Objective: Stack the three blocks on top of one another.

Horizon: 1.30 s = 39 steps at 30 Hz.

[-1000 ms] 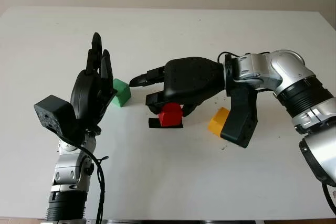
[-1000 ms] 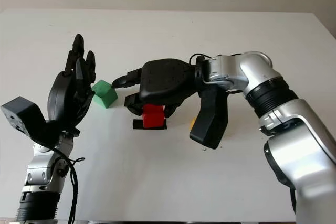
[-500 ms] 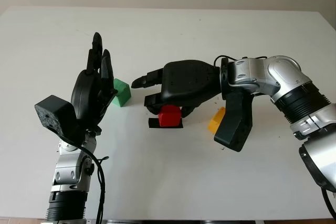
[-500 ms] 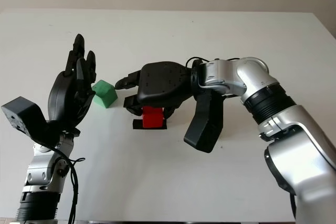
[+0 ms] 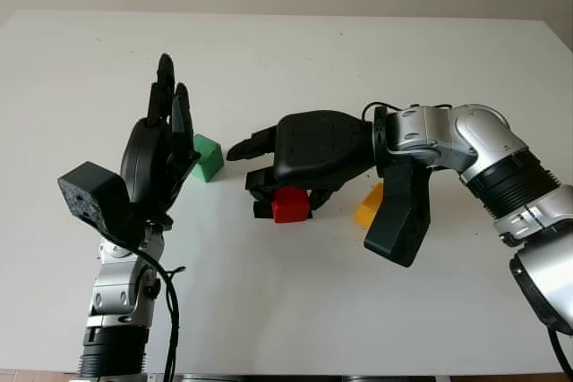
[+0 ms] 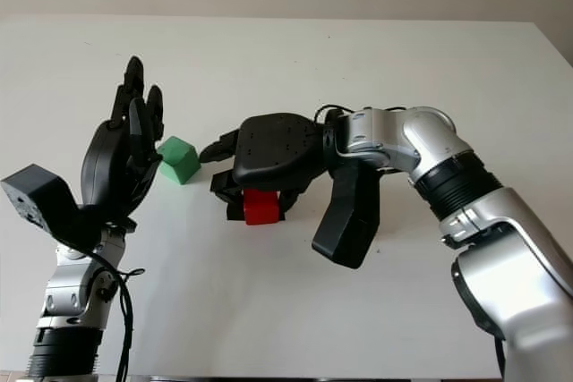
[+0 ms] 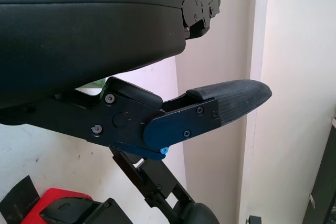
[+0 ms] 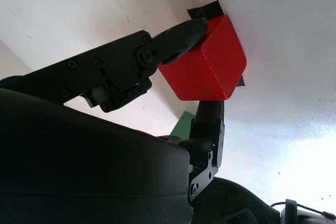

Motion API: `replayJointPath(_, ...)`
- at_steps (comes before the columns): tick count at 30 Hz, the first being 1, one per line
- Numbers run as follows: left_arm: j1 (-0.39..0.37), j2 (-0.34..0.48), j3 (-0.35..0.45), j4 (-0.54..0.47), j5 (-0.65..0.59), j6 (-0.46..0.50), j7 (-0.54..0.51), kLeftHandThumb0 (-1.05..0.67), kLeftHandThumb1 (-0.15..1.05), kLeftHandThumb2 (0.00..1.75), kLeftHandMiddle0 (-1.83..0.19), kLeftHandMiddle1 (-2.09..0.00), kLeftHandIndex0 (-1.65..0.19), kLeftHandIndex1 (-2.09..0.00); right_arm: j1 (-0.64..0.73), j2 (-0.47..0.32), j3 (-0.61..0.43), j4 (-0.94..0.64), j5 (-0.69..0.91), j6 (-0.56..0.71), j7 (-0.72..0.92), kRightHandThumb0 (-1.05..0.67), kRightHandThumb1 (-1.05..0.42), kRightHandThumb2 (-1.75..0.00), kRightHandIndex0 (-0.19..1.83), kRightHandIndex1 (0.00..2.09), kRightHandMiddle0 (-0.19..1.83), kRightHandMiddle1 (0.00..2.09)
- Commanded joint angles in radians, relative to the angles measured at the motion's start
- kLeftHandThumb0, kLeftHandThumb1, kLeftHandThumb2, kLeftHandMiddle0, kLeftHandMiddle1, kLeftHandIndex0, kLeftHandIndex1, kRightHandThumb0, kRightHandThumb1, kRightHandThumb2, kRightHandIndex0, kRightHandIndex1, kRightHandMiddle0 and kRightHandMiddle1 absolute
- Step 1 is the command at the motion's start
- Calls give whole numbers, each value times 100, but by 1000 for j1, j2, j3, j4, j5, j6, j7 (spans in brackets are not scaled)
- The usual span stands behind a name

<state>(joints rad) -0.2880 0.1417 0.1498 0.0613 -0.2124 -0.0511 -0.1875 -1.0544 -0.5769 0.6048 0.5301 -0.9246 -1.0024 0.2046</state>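
Now the right robot hand is reaching across the middle of the frame and setting down the red block, its fingers pressing against the block's faces in the right wrist view. The block is sitting at centre frame on the white table, over a small black mark. Left of it, well apart, the green block is lying just beside the raised left robot hand, which is holding nothing and standing open at the left of the frame. The yellow block is peeking out right of centre, partly hidden behind the right forearm's black camera housing.

Judging by its look, the red block is a small, rigid, light cube with smooth faces, so it may be slipping if pinched near an edge; taking it squarely on two opposite flat sides seems safest.
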Motion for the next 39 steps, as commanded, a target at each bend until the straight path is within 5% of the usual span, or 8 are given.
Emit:
replayJointPath(1,8,-2,-4,-17,-1,2,-2,-75,105,73,19,0,19,0,13,10,-5,1,5,4,-9,-41,-97,-6,29,7,38,138)
replayJointPath(9,9,-3,-4,-24,2,9,2,-75,105,73,19,0,19,0,17,3,6,-20,14,36,83,-42,-97,-5,16,2,25,133)
replayJointPath(15,10,-5,-4,-30,-1,12,4,-75,105,73,19,0,19,0,33,-6,-5,-37,11,48,105,-33,-98,-5,-8,4,10,48)
replayJointPath(18,10,-5,-4,-29,0,13,4,-75,105,73,19,0,19,0,34,-12,-6,-37,9,43,99,-32,-98,-5,-13,3,5,26)
replayJointPath(28,13,-2,0,-30,-5,16,0,-75,105,73,19,0,19,0,13,-54,-55,-65,181,45,252,-86,-89,-5,-19,0,-14,8)
replayJointPath(39,16,2,0,-39,0,24,7,-75,105,71,19,0,19,0,1,-157,-280,-104,517,216,428,-82,-98,-6,-18,2,-12,8)
